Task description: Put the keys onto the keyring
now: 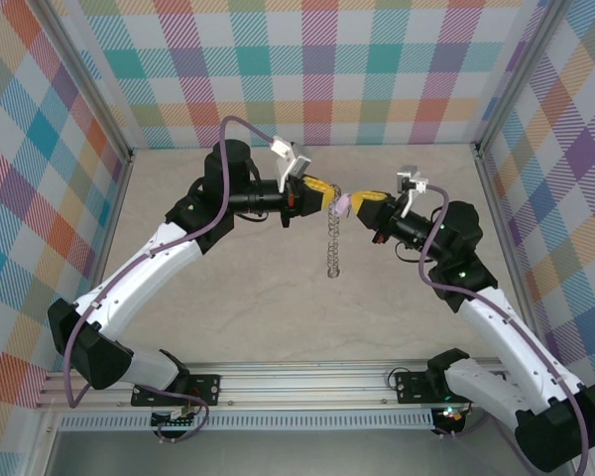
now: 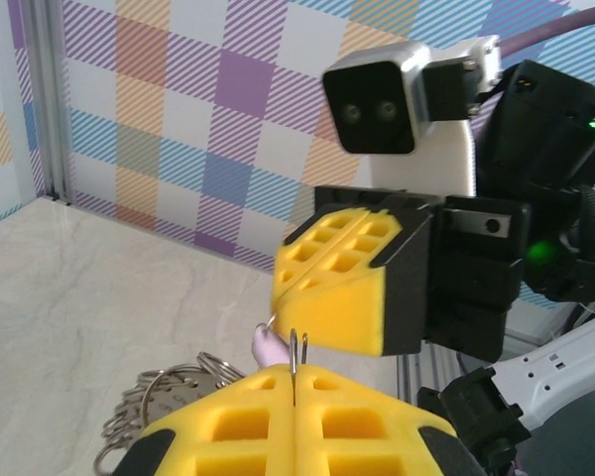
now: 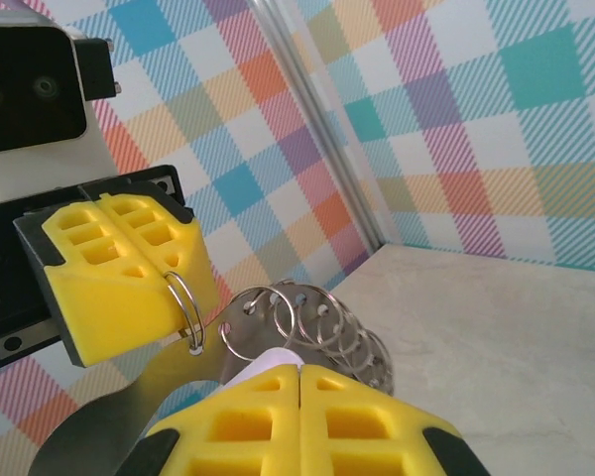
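Note:
Above the table's middle my left gripper [image 1: 325, 195] and right gripper [image 1: 357, 203] meet tip to tip. The left gripper [image 2: 296, 382] is shut on the thin wire of the keyring [image 2: 296, 352]. A large flat metal hoop with small silvery rings through its holes [image 1: 332, 248] hangs down from it. The right gripper [image 3: 299, 372] is shut on the key [image 3: 268, 365]; its lilac head pokes out past the fingertips, right beside the keyring [image 3: 185, 302]. The key's head [image 2: 268, 345] lies just right of the held wire. From above, the key [image 1: 342, 206] is a pale spot between the two grippers.
The marble-look tabletop [image 1: 278, 317] lies well below the hanging rings. Checked walls [image 1: 357, 69] close the back and both sides, with metal posts [image 1: 491, 188] at the corners. A rail [image 1: 307, 382] runs along the near edge.

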Tool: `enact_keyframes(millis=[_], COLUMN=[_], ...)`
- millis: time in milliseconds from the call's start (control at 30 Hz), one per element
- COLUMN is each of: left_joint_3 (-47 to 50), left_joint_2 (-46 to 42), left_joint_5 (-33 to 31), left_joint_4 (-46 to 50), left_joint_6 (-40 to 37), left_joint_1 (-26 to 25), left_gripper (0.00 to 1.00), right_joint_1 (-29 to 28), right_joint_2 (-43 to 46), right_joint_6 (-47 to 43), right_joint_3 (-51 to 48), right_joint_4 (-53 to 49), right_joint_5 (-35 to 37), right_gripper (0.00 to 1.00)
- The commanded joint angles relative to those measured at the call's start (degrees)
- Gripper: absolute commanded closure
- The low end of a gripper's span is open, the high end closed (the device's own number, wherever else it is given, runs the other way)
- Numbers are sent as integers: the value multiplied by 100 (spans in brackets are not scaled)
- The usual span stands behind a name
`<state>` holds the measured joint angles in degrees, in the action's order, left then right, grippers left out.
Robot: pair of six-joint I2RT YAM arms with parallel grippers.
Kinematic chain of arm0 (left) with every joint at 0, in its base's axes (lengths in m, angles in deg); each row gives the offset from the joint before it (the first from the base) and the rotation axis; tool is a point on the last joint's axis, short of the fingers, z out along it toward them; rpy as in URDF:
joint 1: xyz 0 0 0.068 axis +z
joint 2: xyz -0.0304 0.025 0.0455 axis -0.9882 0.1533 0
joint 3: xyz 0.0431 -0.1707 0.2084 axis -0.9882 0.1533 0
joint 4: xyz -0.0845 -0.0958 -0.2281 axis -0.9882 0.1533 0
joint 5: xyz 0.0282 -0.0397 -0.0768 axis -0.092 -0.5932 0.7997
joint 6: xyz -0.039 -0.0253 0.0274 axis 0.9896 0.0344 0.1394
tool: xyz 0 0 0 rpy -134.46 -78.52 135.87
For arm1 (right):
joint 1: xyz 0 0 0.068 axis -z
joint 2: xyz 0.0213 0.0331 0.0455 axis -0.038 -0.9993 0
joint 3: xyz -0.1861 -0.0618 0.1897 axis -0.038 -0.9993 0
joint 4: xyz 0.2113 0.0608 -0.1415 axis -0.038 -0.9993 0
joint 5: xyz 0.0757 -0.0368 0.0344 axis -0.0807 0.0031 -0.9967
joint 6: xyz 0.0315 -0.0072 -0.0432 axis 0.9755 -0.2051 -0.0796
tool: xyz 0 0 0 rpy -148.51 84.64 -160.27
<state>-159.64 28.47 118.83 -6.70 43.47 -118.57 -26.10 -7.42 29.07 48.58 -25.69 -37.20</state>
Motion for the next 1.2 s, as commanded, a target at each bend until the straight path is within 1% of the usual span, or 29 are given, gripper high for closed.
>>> enact_keyframes(millis=[0,33,167,333,433,533,633,767,933,1000,1100,1167], left_joint_3=[-26,-26,-6,12,13,20,11,27,4,-31,-86,-111], left_joint_2=[-63,-59,-53,-53,-57,-68,-63,-139,-262,-291,-306,-304], left_joint_5=[178,184,212,246,243,222,201,96,-33,-57,-23,8], left_joint_4=[-191,-186,-164,-114,-87,-61,-62,2,181,235,264,264], left_joint_6=[28,27,20,-6,-29,-44,-52,-114,-303,-340,-351,-340], left_joint_1=[-84,-93,-93,-102,-98,-98,-102,-98,-102,-101,-95,-102], left_gripper=[100,100,100,100,100,100,100,100,100,100,100,100], right_joint_1=[20,19,19,19,28,28,32,28,45,46,46,45], right_joint_2=[-118,-135,18,195,210,16,-69,47,450,513,483,407], right_joint_6=[319,336,197,399,554,516,591,327,-470,-664,-838,-850], right_joint_3=[179,179,86,-59,-49,229,198,189,189,171,162,162], right_joint_4=[689,715,618,916,1095,876,916,471,-794,-1128,-1447,-1475], right_joint_5=[-550,-519,28,250,-11,-705,-736,-528,234,453,651,688], right_gripper=[100,100,100,100,100,100,100,100,100,100,100,100])
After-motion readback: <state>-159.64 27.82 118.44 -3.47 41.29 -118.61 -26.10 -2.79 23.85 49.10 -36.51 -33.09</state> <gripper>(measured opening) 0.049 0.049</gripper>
